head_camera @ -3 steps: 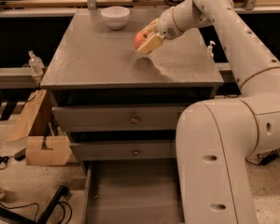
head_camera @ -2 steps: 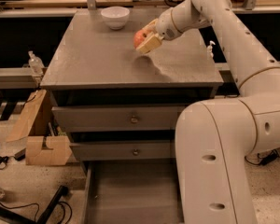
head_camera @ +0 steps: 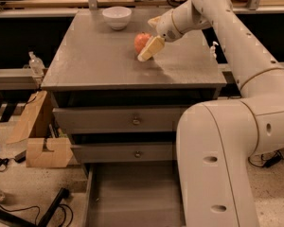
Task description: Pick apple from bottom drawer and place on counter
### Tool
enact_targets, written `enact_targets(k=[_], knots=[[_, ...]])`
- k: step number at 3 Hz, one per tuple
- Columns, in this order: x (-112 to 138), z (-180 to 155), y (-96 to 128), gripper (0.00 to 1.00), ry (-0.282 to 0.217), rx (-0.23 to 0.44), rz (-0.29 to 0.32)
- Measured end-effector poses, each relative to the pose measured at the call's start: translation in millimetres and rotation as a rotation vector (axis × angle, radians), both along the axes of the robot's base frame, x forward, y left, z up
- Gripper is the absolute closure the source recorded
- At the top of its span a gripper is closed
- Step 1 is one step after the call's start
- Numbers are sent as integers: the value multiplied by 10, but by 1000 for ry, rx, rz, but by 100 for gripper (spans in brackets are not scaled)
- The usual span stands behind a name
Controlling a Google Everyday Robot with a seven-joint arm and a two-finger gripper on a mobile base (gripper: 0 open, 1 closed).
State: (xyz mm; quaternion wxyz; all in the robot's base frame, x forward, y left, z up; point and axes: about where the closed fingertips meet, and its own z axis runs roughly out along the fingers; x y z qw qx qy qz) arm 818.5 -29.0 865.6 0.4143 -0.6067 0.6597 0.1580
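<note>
The red-orange apple [head_camera: 141, 41] is on the back middle of the grey counter [head_camera: 94, 60], between the two pale fingers of my gripper [head_camera: 147, 39]. The near finger [head_camera: 150, 48] covers the apple's right front side and the far finger [head_camera: 155, 21] sits behind it. The gripper is open around the apple, low over the counter. The apple touches the surface. The arm reaches in from the right. The bottom drawer [head_camera: 132, 193] is pulled open at the bottom of the view, with a bare floor.
A white bowl [head_camera: 117, 17] stands at the counter's back, left of the apple. Two shut drawers with round knobs [head_camera: 136, 121] are below the counter. My white base [head_camera: 217, 164] fills the lower right. Cardboard pieces [head_camera: 42, 150] and cables lie on the floor at left.
</note>
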Motion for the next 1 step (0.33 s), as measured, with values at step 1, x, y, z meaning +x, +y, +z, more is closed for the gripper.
enact_targets(k=[1], knots=[[0, 0, 0, 0, 0, 0, 0]])
